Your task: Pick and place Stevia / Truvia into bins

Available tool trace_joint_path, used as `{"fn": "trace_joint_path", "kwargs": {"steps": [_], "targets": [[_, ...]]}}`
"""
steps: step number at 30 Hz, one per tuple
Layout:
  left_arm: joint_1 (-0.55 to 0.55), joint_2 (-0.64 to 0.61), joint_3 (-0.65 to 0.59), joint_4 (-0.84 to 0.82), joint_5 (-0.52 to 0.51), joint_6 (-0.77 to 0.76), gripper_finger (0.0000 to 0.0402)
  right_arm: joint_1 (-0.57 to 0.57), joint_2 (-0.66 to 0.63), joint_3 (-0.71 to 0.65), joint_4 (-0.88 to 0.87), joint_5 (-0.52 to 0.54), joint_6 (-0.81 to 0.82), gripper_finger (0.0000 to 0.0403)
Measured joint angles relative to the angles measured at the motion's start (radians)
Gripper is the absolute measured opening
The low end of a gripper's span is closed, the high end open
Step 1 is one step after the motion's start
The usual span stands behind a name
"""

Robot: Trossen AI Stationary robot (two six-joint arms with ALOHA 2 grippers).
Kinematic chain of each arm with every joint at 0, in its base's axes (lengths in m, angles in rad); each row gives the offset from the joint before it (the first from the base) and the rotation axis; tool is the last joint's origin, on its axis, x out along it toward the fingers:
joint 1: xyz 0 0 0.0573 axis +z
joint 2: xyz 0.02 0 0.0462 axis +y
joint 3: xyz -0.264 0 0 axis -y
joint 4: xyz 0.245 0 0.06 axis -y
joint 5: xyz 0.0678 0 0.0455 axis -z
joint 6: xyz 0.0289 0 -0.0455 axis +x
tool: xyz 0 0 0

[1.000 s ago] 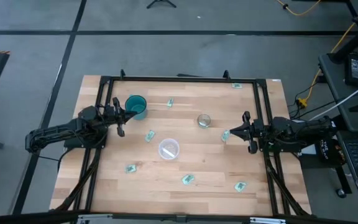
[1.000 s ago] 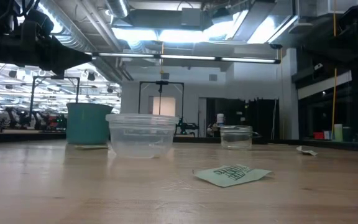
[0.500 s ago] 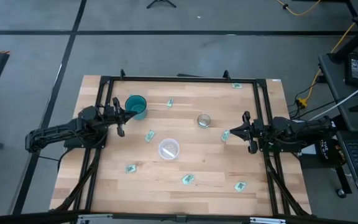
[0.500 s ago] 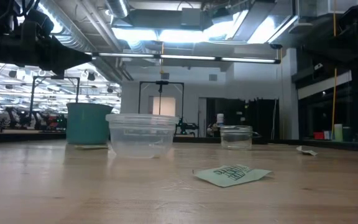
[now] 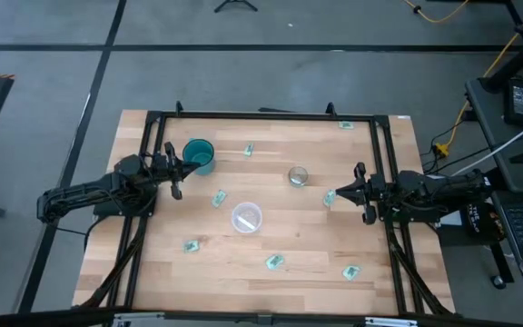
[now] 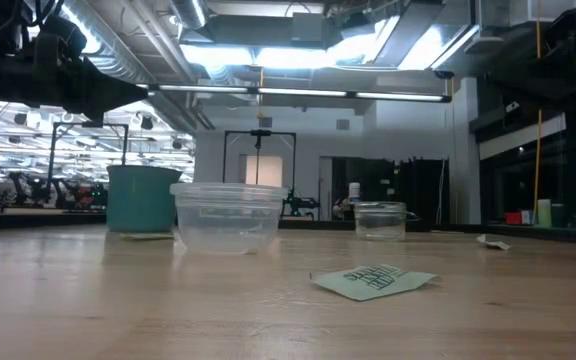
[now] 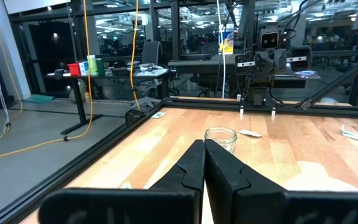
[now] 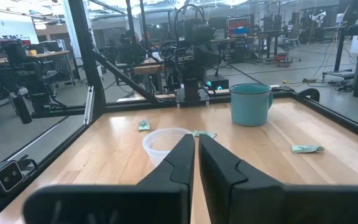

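Both arms are dark, near-black, built of 6 jointed segments with matte housings. The left gripper point(image 5: 178, 173) and the right gripper point(image 5: 359, 190) each end in 2 long tapered black fingers point(image 7: 190, 169) with flat inner faces and angular, wedge-like sides. In the wrist views each pair of fingers rises from a broad, dark, blurred bar.

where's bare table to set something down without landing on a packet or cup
The widest bare wood runs along the front edge, broadest at the left. The middle is crowded: clear glass, whitish cup, packets all round. Just behind the front strip lie three packets.
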Motion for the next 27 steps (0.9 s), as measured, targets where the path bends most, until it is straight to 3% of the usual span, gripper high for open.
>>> {"fn": "trace_joint_path", "kwargs": {"steps": [27], "targets": [[0.000, 0.000, 0.000, 0.000, 0.000, 0.000, 0.0004, 0.000, 0.000, 0.000, 0.008, 0.021, -0.030, 0.0028]]}}
